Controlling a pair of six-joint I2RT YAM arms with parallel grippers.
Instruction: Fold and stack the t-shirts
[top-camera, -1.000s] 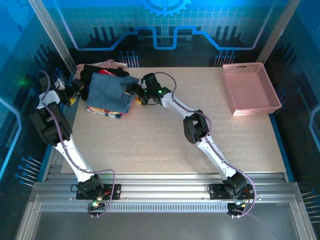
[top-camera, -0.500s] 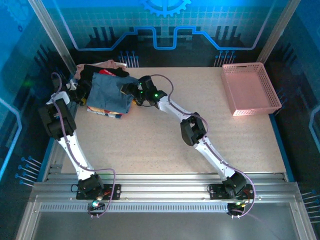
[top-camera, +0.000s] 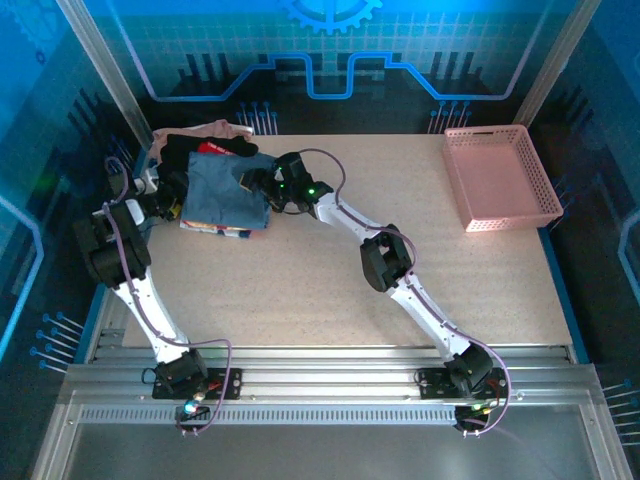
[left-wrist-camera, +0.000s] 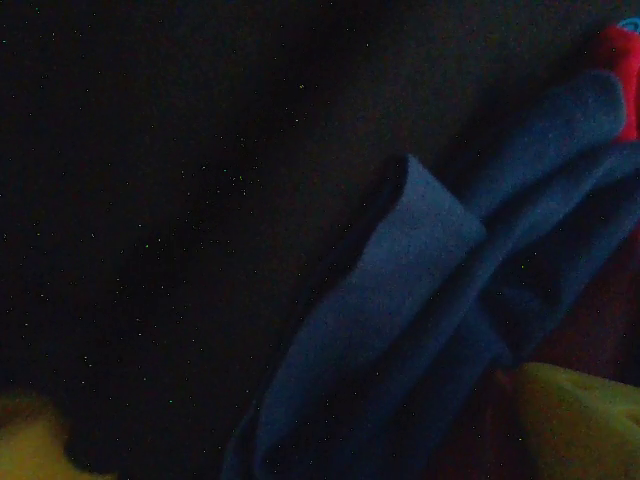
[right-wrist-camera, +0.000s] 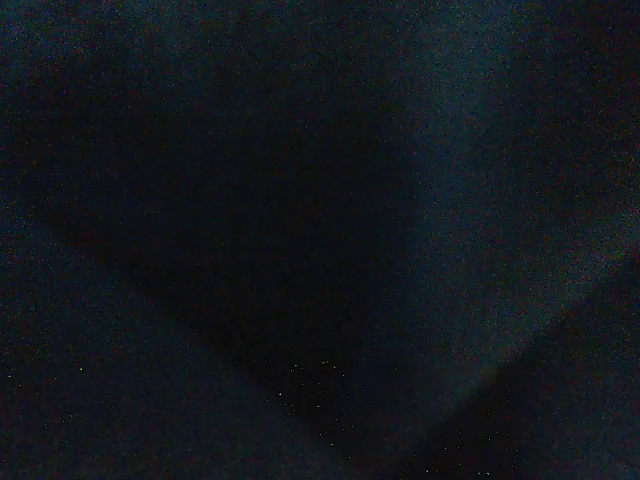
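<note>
Top external: Caught the slate-blue t-shirt (top-camera: 222, 185) lying folded on top of a low pile at the far-left corner of the desk (top-camera: 330, 270), with a sliver of the red t-shirt (top-camera: 214, 146) just behind it and the black t-shirt (top-camera: 180, 150) and beige t-shirt (top-camera: 215, 130) bunched at the back. Found the left pincer (top-camera: 168, 196) against the pile's left edge and the right pincer (top-camera: 252, 181) on its right edge, both touching cloth. The left stood wide open and had no hold of fabric. Could not tell just how wide the right stood, nor whether it had hold of fabric. Spotted the pink basket (top-camera: 500, 178) well apart at the far right.

Left wrist: Showed, in deep shadow, a rolled fold of slate-blue cloth close to the lens, a red scrap at upper right and a yellow fingertip (left-wrist-camera: 570, 410) at each lower corner.

Right wrist: Gave little beyond dark blue-grey cloth pressed near the lens.

Judged the hazards plain enough. Risked nipping a lower layer along with the top shirt, so that any lift or pull dragged the whole pile and undid its folds. Risked, too, shoving the pile towards the desk's left edge if the right side pushed harder than the left.
</note>
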